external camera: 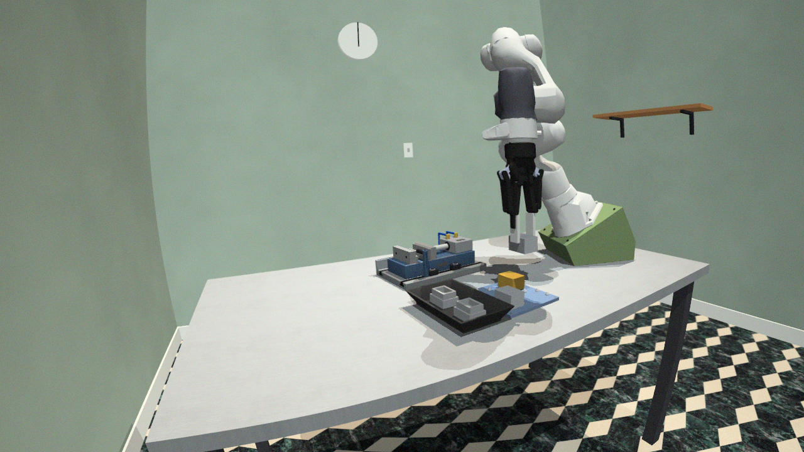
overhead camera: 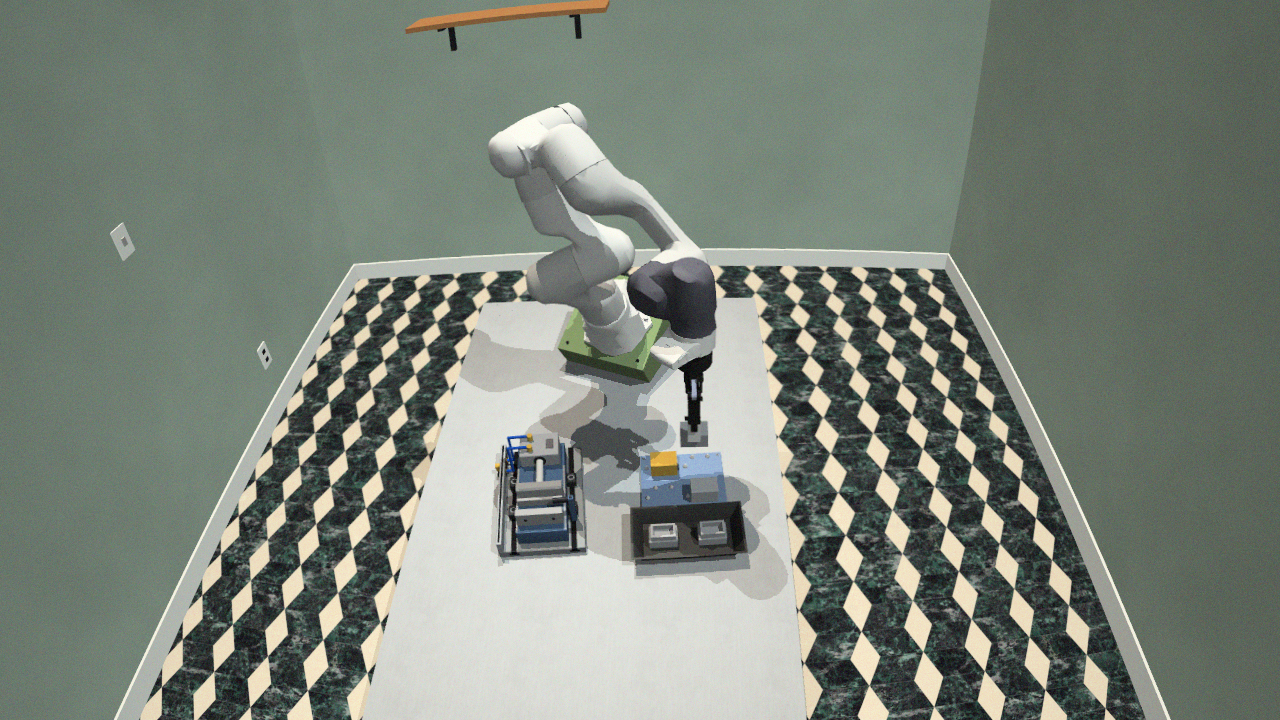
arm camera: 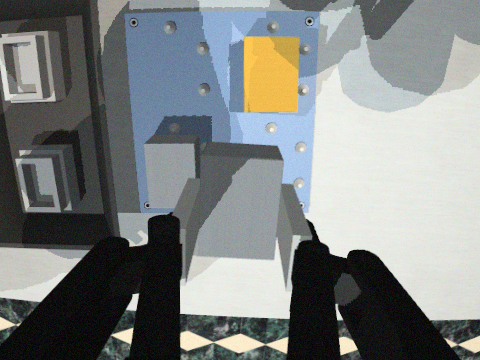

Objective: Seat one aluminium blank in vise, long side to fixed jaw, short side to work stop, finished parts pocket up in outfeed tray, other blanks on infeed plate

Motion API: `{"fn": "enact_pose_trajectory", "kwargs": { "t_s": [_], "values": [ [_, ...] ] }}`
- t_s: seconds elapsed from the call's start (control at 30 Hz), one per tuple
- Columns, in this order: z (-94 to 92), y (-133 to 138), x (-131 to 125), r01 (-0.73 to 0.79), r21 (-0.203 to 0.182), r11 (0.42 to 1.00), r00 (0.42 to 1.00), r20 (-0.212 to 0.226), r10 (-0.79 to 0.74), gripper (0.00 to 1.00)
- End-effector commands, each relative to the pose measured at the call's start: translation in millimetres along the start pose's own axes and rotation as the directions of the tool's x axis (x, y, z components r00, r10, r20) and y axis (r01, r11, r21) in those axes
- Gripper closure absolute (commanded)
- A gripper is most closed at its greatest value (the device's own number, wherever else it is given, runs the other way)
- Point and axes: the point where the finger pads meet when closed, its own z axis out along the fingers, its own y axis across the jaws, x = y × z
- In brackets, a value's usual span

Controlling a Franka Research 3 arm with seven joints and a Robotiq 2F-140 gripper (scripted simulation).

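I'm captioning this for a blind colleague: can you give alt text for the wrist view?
The gripper holds a grey blank above the blue infeed plate, where a brass blank and another grey blank rest. Left, a dark tray holds two pocketed parts.

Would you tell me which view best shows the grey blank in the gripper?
Wrist view: the grey blank fills the frame between the gripper fingers. In the exterior view it hangs small above the table; the top view shows only its top.

In the wrist view, the outfeed tray [arm camera: 107, 107] runs off the left edge. The held blank [arm camera: 236, 207] covers the infeed plate's [arm camera: 167, 67] lower right part. From above, the vise's [overhead camera: 539, 488] work stop is too small to make out.
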Motion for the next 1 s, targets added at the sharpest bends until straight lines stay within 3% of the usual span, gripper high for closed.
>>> {"fn": "enact_pose_trajectory", "kwargs": {
  "t_s": [0.0, 0.03, 0.1, 0.43, 0.5, 0.53, 0.6, 0.63, 0.97],
  "values": [
    [-3.0, -23.7, 18.6, 0.08, -0.005, 0.997, 0.997, 0.006, -0.08, 1.0],
    [-3.0, -23.7, 18.6, 0.08, -0.005, 0.997, 0.997, 0.006, -0.08, 1.0],
    [-4.3, -49.7, 44.5, 0.088, -0.006, 0.996, 0.996, 0.014, -0.088, 1.0],
    [-5.3, -112.0, 141.8, 0.107, -0.001, 0.994, 0.994, 0.02, -0.107, 1.0],
    [-5.3, -113.8, 145.7, 0.108, -0.001, 0.994, 0.994, 0.02, -0.108, 1.0],
    [-5.2, -122.7, 169.0, 0.111, 0.001, 0.994, 0.994, 0.018, -0.111, 1.0],
    [-5.2, -122.7, 169.0, 0.111, 0.001, 0.994, 0.994, 0.018, -0.111, 1.0],
    [-5.1, -131.0, 195.6, 0.114, 0.002, 0.993, 0.993, 0.015, -0.114, 1.0],
    [-4.6, -145.2, 307.0, 0.124, 0.004, 0.992, 0.992, -0.008, -0.124, 1.0]
  ]
}}
